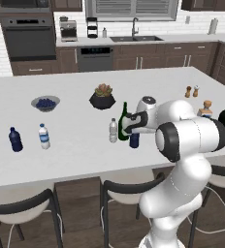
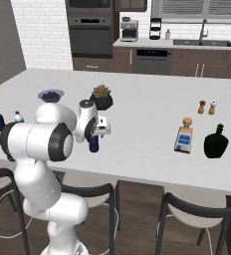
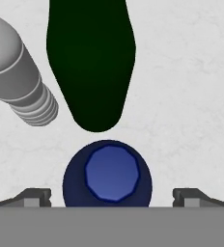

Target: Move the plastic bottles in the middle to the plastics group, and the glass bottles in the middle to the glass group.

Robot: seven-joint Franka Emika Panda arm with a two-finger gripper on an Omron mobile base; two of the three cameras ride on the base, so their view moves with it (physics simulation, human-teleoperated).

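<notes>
I have the tool [image 3: 112, 195] fully open, empty, straddling the dark blue bottle [image 3: 107, 173] beside the green bottle [image 3: 91, 62] and clear bottle [image 3: 17, 82] on the surface [image 3: 191, 96]

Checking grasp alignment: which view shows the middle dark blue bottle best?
Hand view: the dark blue bottle sits capped, centred between the open gripper fingertips. Left base view shows only its lower body; right base view the same, below the gripper.

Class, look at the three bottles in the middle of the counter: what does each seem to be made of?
Tall green bottle: likely glass; dark, glossy, long narrow neck. Small dark blue bottle: probably plastic; opaque, with a faceted screw cap. Small clear bottle: probably plastic; greyish, see-through, ribbed near one end.
</notes>
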